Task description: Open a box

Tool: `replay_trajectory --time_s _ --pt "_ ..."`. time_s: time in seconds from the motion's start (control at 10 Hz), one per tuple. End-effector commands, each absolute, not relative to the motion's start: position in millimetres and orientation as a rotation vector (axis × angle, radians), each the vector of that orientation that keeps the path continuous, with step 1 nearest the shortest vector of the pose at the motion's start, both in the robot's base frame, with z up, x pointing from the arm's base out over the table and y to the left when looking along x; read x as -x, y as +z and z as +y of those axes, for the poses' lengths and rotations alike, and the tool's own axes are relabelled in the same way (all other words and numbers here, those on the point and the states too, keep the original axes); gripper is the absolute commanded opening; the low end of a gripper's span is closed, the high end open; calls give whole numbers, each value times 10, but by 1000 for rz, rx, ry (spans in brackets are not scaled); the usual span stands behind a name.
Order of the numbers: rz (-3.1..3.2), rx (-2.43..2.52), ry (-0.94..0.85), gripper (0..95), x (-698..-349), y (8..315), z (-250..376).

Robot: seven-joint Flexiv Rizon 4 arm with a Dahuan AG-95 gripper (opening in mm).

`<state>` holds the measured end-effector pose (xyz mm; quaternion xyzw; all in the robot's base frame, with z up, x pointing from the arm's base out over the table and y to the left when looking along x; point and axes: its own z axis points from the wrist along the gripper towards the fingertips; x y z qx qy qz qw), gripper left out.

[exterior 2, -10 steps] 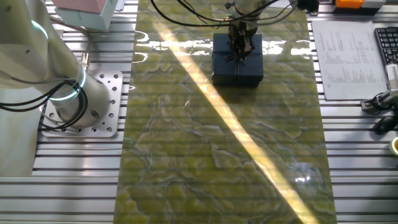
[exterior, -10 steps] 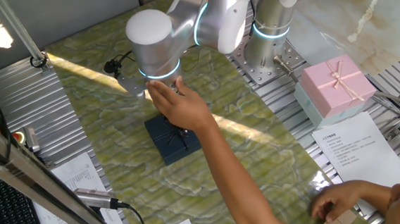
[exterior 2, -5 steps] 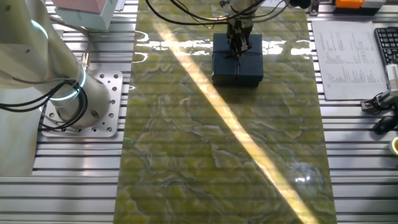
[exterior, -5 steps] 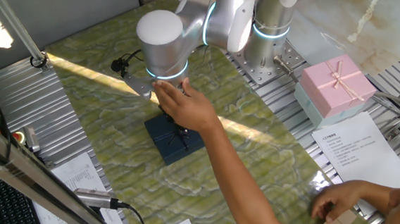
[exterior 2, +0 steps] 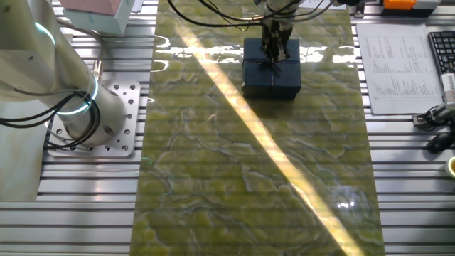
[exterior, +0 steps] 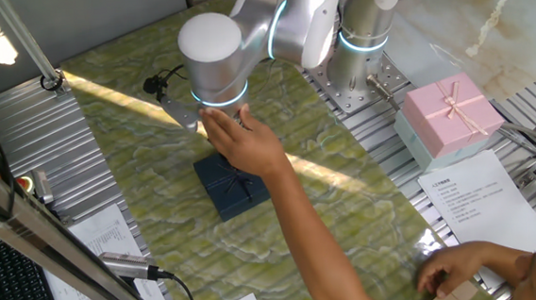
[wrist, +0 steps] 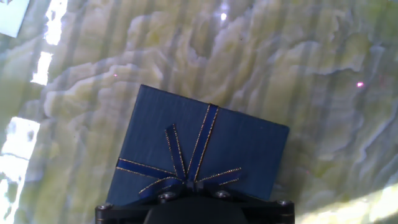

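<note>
The small dark navy-blue box sits shut on the green marbled mat, its lid on and its thin ribbon bow on top. It also shows in both fixed views and takes up the lower middle of the hand view. My gripper hangs straight over the lid, with its tips down at the bow. Whether the tips hold the ribbon does not show. In the hand view only the gripper's black body shows, at the bottom edge by the bow's knot. A person's hand grips my wrist and hides the fingers there.
A larger pink bow-topped box with a pale teal base stands at the right on the metal table. Paper sheets lie near it, and a keyboard lies beside another sheet. The arm's base is bolted beside the mat. The person's arm crosses the mat.
My wrist and gripper shifted slightly over the lid, sideways a little, at about the same height. The box has not moved and its lid stays on.
</note>
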<state>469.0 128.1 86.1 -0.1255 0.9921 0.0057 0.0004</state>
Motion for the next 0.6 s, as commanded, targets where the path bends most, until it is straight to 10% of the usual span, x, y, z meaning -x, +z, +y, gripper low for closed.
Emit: replay_trajectory --time_s 0.1,0.6 --pt "3126 373 22 0 -4638 535 1574" --pt "3204 361 22 0 -4666 938 1561"
